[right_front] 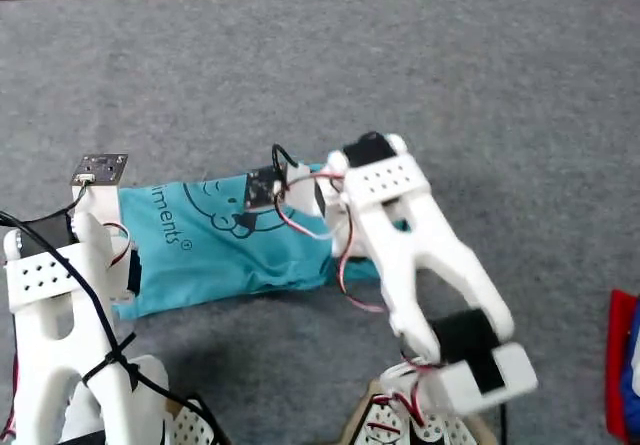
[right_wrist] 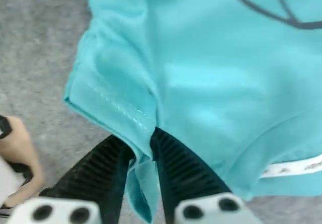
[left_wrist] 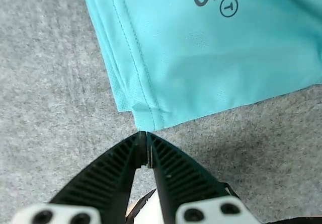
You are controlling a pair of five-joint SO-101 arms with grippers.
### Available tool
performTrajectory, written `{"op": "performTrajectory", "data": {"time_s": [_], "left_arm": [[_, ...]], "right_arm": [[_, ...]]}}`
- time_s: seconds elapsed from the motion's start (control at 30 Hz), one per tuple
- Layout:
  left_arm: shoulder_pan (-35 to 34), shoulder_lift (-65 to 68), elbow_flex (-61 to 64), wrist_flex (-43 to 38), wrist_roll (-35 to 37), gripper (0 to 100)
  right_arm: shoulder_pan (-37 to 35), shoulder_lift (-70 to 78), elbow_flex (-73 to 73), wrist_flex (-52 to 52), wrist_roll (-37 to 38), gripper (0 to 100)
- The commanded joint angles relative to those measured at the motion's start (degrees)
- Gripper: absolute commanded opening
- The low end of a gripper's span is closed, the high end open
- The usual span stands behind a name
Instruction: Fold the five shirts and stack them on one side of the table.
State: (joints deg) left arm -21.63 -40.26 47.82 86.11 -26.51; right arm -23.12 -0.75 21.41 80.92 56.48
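High view: fixed camera overhead, looking steeply down over the grey felt-covered counter (right_front: 480, 75). Left wrist view: close, aimed along its own black ribbed jaws at one hem corner of the folded teal fabric shirt (left_wrist: 211, 58). Right wrist view: closer still, at the opposite end; that shirt is common to all three views.

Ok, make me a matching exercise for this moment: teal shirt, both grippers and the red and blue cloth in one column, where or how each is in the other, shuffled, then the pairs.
Column one
1. teal shirt
2. left gripper
3. right gripper
4. red and blue cloth

Column two
A. shut on a fold of teal fabric
B. at the edge of the table, far right in the high view
C. shut, tips beside the shirt's hem corner
D. lying mid-table between the two arms

Pairs: 1-D, 2-C, 3-A, 4-B
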Motion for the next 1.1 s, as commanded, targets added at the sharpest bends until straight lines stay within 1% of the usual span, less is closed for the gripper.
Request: {"op": "performTrajectory", "data": {"time_s": [0.0, 0.27, 0.57, 0.63, 0.77, 0.83, 0.87, 1.07], "left_arm": [[0.53, -1.27, -2.64, 0.0, -0.09, 2], [0.53, -1.45, -2.64, 0.0, -0.09, 2], [0.53, -1.45, -2.64, 0.0, -0.18, 2], [0.53, -1.45, -2.64, 0.0, -0.18, 2], [0.53, -1.45, -2.64, -0.09, -0.18, 2], [0.53, -1.45, -2.64, -0.09, -0.18, 3], [0.53, -1.45, -2.64, -0.09, -0.18, 3], [0.09, -1.45, -2.64, -0.62, -0.09, 10]], "right_arm": [[0.92, 5.76, -9.89, 1.58, 0.79, 0.5], [0.84, 15.34, -26.24, 8.26, 1.67, 0.5], [0.84, 23.16, -34.24, 9.05, 3.16, 1.2], [0.84, 23.6, -35.47, 9.05, 2.9, 5.8], [1.01, 22.73, -36.26, 9.32, 1.76, 25.0], [0.84, 21.93, -36.53, 10.29, 1.76, 32.3], [0.84, 21.23, -36.53, 10.9, 1.76, 33.8], [1.71, 15.25, -36.44, 17.05, 1.76, 33.8]]}}
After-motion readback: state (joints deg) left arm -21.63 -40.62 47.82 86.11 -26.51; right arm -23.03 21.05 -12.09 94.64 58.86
